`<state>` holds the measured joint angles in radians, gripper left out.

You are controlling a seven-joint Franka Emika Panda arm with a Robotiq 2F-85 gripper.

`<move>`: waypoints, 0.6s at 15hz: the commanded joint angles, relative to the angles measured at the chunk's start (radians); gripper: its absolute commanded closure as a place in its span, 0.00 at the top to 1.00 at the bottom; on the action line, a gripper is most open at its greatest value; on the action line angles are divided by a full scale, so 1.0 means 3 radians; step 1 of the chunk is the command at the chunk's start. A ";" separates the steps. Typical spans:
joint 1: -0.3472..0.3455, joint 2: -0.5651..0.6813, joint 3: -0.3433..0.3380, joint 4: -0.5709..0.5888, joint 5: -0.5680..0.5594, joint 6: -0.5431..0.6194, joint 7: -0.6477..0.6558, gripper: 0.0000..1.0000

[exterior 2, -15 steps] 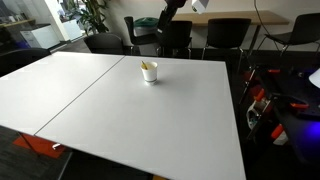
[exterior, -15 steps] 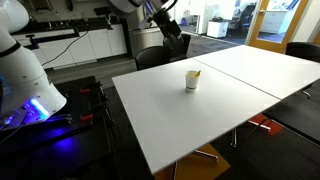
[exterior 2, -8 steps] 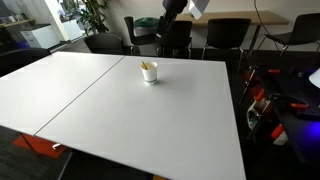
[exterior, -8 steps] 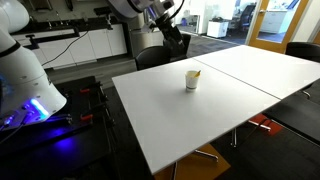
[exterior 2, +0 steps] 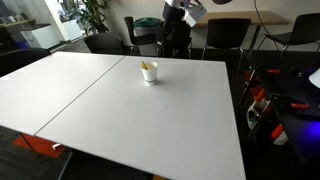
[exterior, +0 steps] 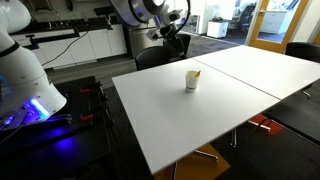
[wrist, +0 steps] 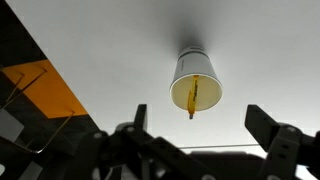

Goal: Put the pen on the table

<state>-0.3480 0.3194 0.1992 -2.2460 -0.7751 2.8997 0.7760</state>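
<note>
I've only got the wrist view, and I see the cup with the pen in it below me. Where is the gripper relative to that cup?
Observer: High and off to one side. In an exterior view the gripper hangs near the table edge by the black chairs, well clear of the cup.
Operator: Does the pen stick up out of the cup?
Observer: Yes. From the side, the pen leans against the rim with its tip just above it.
</note>
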 commanded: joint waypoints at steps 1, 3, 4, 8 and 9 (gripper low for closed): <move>-0.0209 0.0191 0.0172 0.0187 0.0339 -0.0026 -0.0454 1.00; 0.0145 0.0241 -0.0176 0.0242 0.0891 0.0052 -0.1027 1.00; 0.0179 0.0280 -0.0202 0.0298 0.1104 -0.0004 -0.1252 1.00; 0.0455 0.0488 -0.0424 0.0593 0.1864 -0.0056 -0.2171 1.00; 0.0511 0.0544 -0.0469 0.0667 0.1954 -0.0041 -0.2287 1.00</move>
<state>-0.2527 0.4283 0.1025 -2.1259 -0.2742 2.8989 0.2024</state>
